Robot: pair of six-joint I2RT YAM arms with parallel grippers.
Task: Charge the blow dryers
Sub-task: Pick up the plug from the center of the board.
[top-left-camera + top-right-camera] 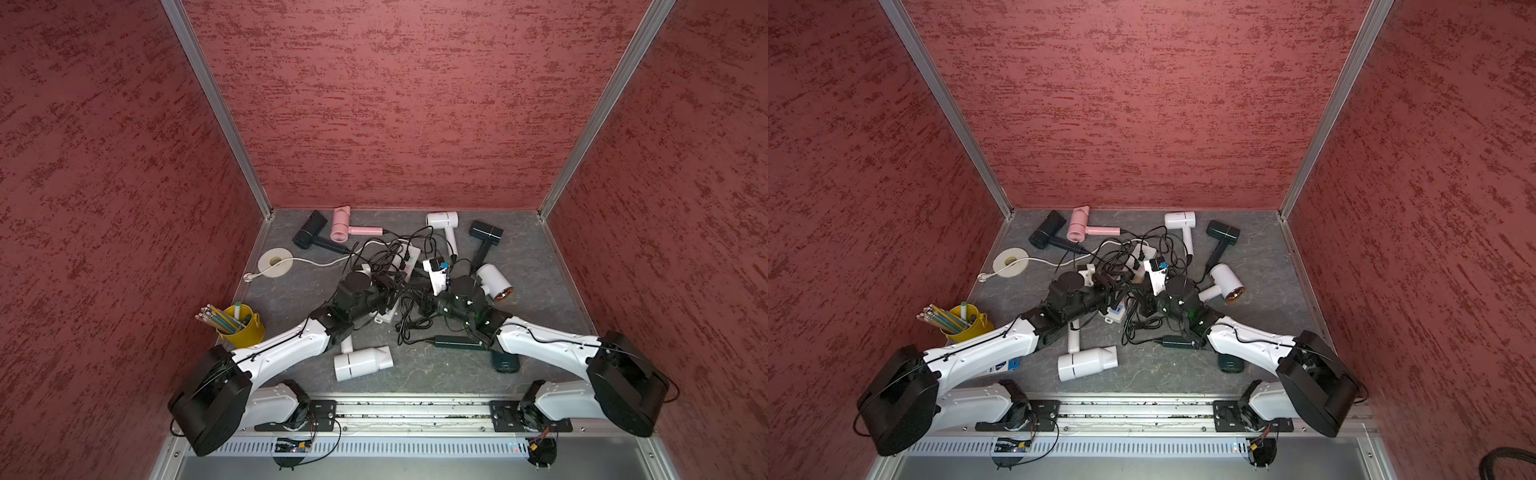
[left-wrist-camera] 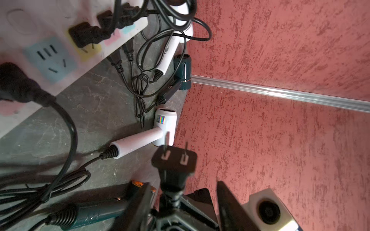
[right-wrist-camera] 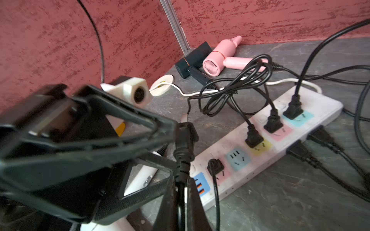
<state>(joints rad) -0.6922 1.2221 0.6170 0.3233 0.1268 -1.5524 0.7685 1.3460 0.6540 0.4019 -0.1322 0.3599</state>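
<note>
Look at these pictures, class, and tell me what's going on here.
The right end effector is shut on the neck of a black plug, held up near the power strip. The left end effector stands open around that plug. Several other plugs already sit in the strip; a blue socket is free.

In a top view my left arm [image 1: 357, 297] covered the middle of the power strip [image 1: 385, 316]; at five o'clock my right arm [image 1: 540, 338] hid part of the dark green dryer [image 1: 505, 365]. The cord [image 3: 181, 166] in my right gripper [image 3: 181, 192] was cut off by the picture's edge.
</note>
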